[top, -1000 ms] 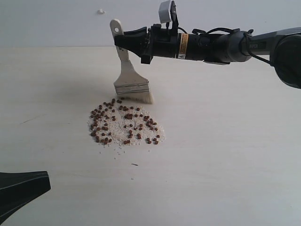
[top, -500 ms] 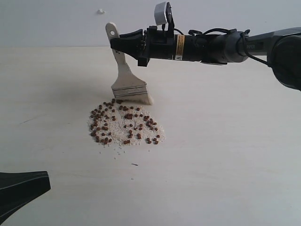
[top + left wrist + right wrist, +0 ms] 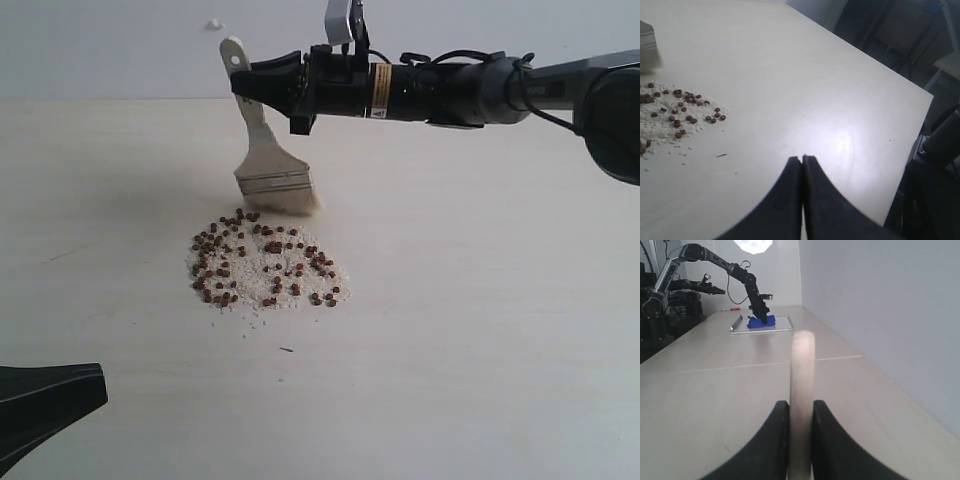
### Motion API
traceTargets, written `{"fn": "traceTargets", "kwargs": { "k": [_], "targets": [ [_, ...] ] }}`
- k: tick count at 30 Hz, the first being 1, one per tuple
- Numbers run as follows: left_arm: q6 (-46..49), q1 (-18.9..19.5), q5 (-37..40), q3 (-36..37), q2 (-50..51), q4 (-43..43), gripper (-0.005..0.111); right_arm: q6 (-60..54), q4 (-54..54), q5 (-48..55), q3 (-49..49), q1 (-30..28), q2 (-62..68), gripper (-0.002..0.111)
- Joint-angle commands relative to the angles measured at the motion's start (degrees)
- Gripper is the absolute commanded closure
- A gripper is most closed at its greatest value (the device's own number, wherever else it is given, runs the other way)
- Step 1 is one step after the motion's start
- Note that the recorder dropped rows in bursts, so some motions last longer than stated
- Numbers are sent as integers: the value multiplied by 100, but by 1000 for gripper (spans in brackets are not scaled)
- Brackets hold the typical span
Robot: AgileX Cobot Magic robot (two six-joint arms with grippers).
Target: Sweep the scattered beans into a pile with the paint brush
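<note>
right tool (image 3: 250,87) clamping paint brush (image 3: 274,176) handle, left tool (image 3: 802,160) clenched empty, beans (image 3: 262,262) piled on table (image 3: 480,310)

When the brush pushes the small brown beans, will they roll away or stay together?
The beans look small and round, so some will probably roll ahead of the paint brush on the smooth table. The pale crumbs around them may slow them.

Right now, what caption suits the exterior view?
Right gripper holds the paint brush by its handle, bristles beside the pile of beans.
</note>
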Motion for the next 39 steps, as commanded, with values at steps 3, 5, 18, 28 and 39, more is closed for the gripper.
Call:
{"fn": "traceTargets", "kwargs": {
  "k": [3,5,18,28,39],
  "targets": [
    [33,7,46,24,-34,-24,107,-46,15,5,-10,-6,-342,108],
    [33,7,46,24,-34,-24,107,-80,24,5,-20,-6,-342,108],
    [33,7,46,24,-34,-24,107,-66,-281,5,-20,44,-280,108],
    [33,7,46,24,-34,-24,107,73,-496,5,5,238,-280,108],
    [33,7,46,24,-34,-24,107,835,-1443,5,5,315,-280,108]
  ]
}}
